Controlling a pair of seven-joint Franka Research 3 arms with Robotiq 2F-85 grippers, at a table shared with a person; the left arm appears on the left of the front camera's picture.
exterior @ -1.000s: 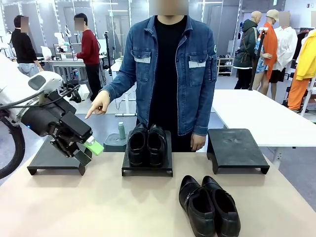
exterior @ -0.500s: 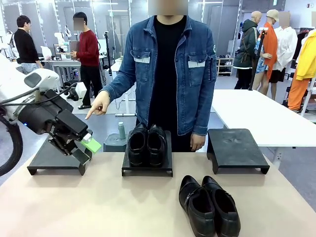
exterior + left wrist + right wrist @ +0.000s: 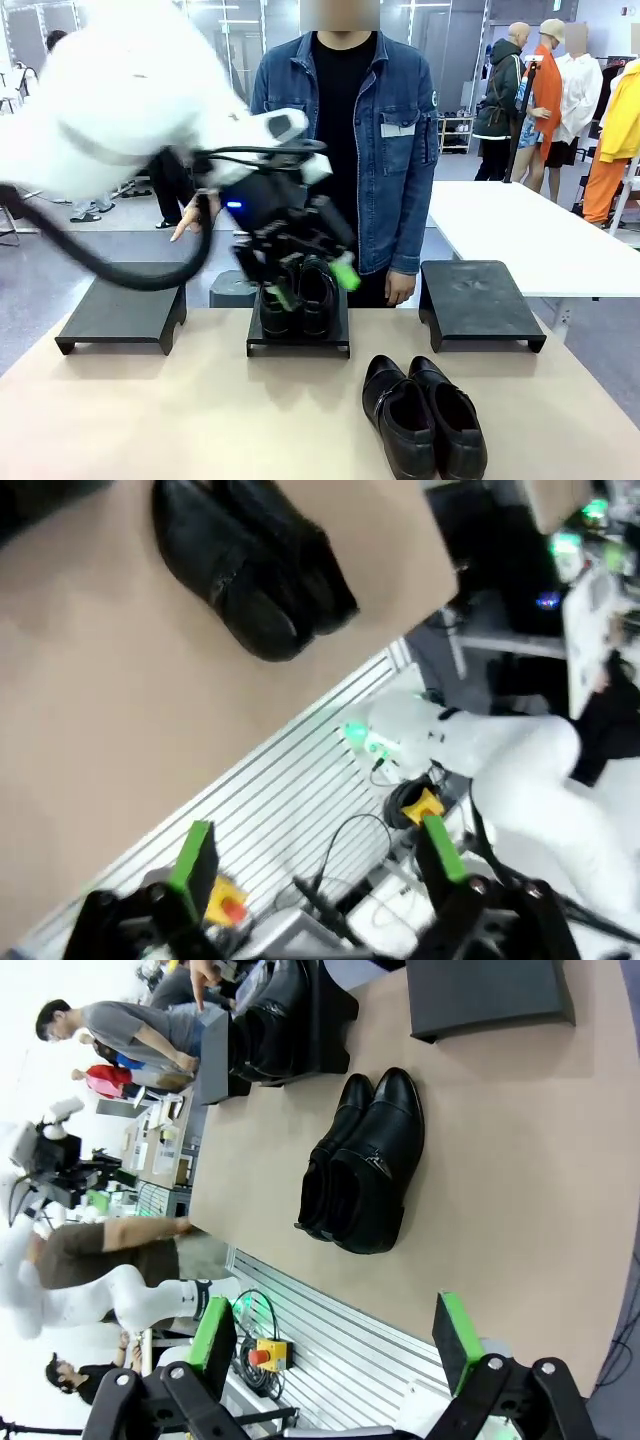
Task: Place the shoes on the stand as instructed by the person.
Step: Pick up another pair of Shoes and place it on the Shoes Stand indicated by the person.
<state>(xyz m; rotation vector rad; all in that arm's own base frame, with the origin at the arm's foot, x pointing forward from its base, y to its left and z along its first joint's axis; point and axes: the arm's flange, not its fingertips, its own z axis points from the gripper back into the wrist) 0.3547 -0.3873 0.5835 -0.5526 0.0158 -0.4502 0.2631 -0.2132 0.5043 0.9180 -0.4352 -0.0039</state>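
Note:
One pair of black shoes [image 3: 300,298] stands on the middle stand [image 3: 298,345], partly hidden behind my left gripper [image 3: 312,285], which hangs blurred and open just in front of it. A second pair of shoes [image 3: 425,415] lies on the table at the front right, also seen in the left wrist view [image 3: 250,565] and the right wrist view [image 3: 365,1165]. My left gripper [image 3: 315,855] holds nothing. The right gripper [image 3: 333,1345] is open and empty, high above the table's near edge. The person [image 3: 340,130] stands behind the middle stand, one hand [image 3: 190,222] pointing down toward the left.
An empty black stand [image 3: 120,315] sits at the back left and another empty stand [image 3: 480,300] at the back right. The tan table [image 3: 200,420] has free room at the front left. A white table [image 3: 520,230] stands behind on the right.
My left arm has swung fast from the left stand to the right and now hangs in front of the middle stand. Its jaws stayed open. Shoes, stands and the pointing hand have not moved.

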